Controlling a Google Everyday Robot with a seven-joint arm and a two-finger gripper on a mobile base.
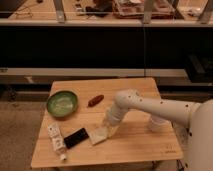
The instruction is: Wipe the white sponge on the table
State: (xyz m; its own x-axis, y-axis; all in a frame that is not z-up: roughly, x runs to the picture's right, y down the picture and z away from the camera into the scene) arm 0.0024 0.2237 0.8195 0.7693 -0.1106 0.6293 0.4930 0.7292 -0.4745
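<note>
The table [140,142] is a light wooden top with plank grain, standing on a speckled floor in front of a long dark counter. The white sponge [98,136] lies flat on the table's front middle, just right of a black rectangle [76,137] and a white tube [56,140]. The gripper [111,128] points down from the white arm and its fingers are closed on the sponge's upper right edge, pressing it to the wood. A green bowl [62,103] and a reddish-brown piece [95,100] sit further back. A white cup [158,124] stands behind the arm.
</note>
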